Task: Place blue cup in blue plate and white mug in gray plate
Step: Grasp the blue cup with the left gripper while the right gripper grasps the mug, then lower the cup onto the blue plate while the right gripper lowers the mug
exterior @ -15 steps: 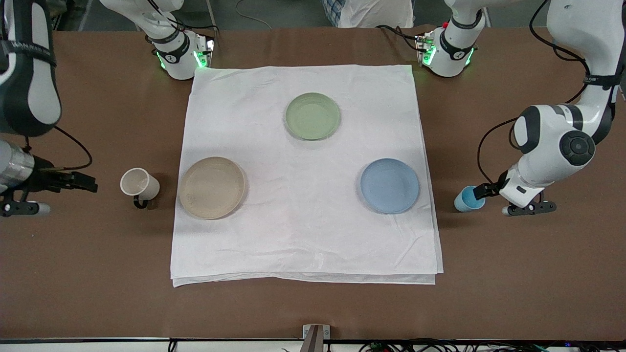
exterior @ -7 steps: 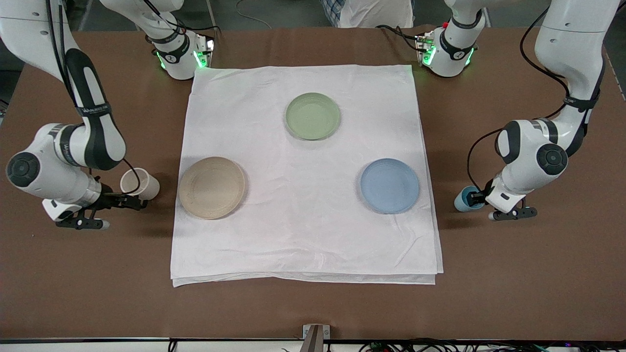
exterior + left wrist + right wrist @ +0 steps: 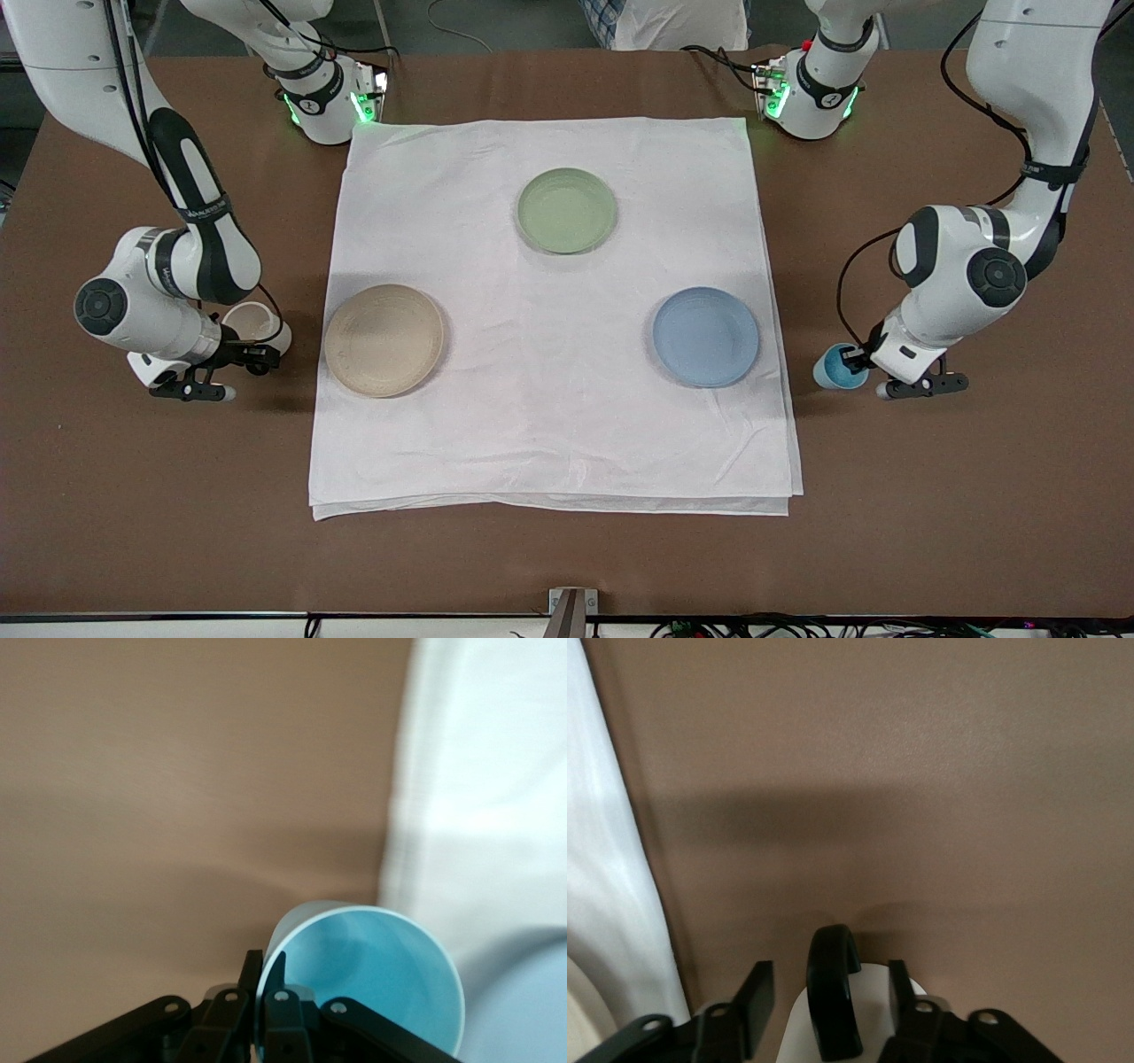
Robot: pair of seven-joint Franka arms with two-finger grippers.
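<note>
On brown table [image 3: 567, 549]: white cloth [image 3: 549, 416], three plates.

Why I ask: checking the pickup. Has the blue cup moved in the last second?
Yes. The blue cup, pinched at its rim by the left gripper, has shifted slightly toward the white cloth edge and blue plate.

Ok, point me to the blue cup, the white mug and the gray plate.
blue cup [image 3: 372, 979]: left wrist view, inside wall below the rim.
white mug [image 3: 833, 1001]: right wrist view, its dark loop handle.
gray plate [image 3: 384, 339]: front view, centre of its ringed face.
</note>
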